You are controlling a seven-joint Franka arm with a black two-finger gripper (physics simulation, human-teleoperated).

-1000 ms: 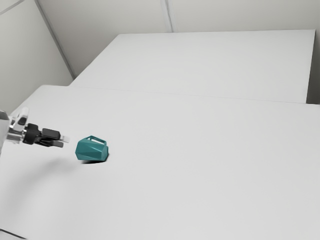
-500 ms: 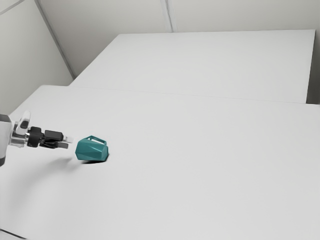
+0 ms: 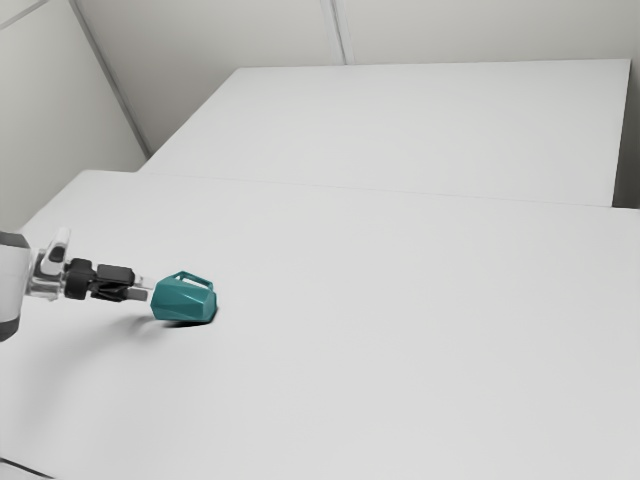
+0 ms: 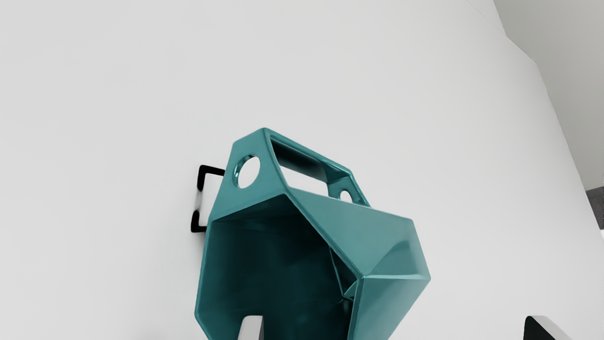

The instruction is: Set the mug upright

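Observation:
In the exterior view the black gripper (image 3: 145, 290) is at the left, its tips right beside the open end of the teal mug (image 3: 184, 299). The mug lies on its side on the white table (image 3: 400, 330), handle up, its base toward the exterior view's right. The wrist view looks into the dark mouth of the mug (image 4: 387, 245). There the fingers of the gripper (image 4: 394, 328) stand wide apart; one tip overlaps the mouth, the other is out past the mug's outer wall. Whether a finger touches the mug cannot be told.
A second white surface (image 3: 400, 130) adjoins the table at the back, with pale walls (image 3: 230, 30) behind it. A dark cable (image 3: 25, 468) lies at the exterior view's lower left corner.
My gripper has moved toward the exterior view's right and slightly lower, closing the gap to the mug's open end. The mug has not moved.

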